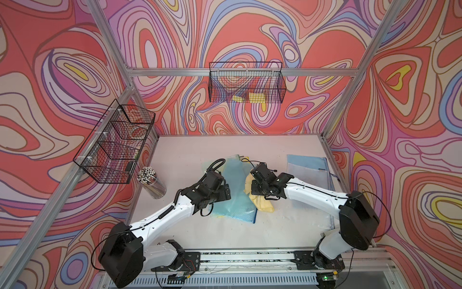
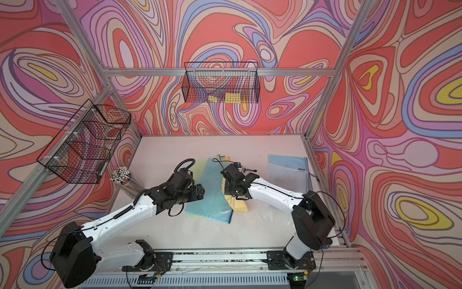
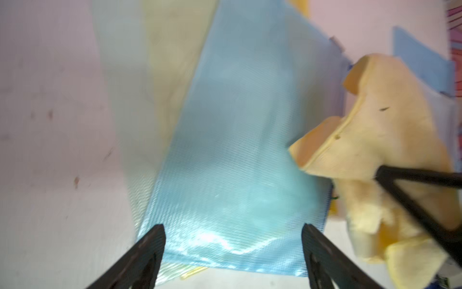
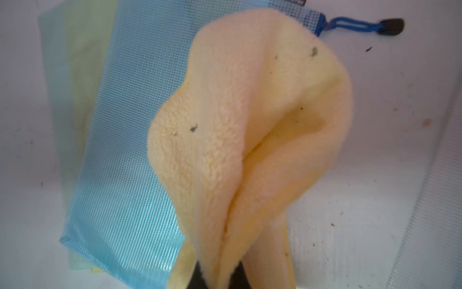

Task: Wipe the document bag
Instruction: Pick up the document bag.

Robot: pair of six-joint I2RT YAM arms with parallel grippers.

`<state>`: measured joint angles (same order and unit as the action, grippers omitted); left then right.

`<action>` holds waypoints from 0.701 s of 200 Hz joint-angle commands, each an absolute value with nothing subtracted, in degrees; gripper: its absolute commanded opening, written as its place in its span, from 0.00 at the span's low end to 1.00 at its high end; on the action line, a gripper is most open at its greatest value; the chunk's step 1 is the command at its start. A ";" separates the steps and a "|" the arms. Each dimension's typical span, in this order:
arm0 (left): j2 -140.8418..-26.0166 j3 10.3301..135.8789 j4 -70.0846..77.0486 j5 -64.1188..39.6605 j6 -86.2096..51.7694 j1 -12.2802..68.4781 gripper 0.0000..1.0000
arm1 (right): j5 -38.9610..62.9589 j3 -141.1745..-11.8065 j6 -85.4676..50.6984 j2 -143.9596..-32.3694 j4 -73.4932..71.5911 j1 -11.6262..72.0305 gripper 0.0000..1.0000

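Currently: right gripper [image 4: 220,280] pinching a fluffy yellow cloth [image 4: 250,125], draped at the edge of the pale blue mesh document bag [image 4: 120,150] lying flat on the white tabletop [image 1: 195,150]. Left gripper [image 3: 232,226] spread, empty, over the bag; I'd pin the bag there, then drag the cloth flat across.

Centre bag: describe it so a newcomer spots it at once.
At the table's middle, bags lie stacked. The blue mesh bag is the top one, with a yellow cloth at its edge. The bag beneath is yellowish; the other blue bag lies apart at the right edge.
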<state>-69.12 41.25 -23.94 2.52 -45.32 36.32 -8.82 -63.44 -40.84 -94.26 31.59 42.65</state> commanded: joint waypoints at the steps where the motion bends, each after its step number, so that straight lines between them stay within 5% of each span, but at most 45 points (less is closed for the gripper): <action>1: -65.13 37.01 -23.89 0.86 -49.23 35.34 0.86 | -5.21 -60.16 -40.28 -98.83 25.22 41.01 0.00; 140: -61.64 26.38 -23.64 2.92 -52.95 34.45 0.77 | 1.94 -53.02 -43.54 -107.64 17.31 40.67 0.00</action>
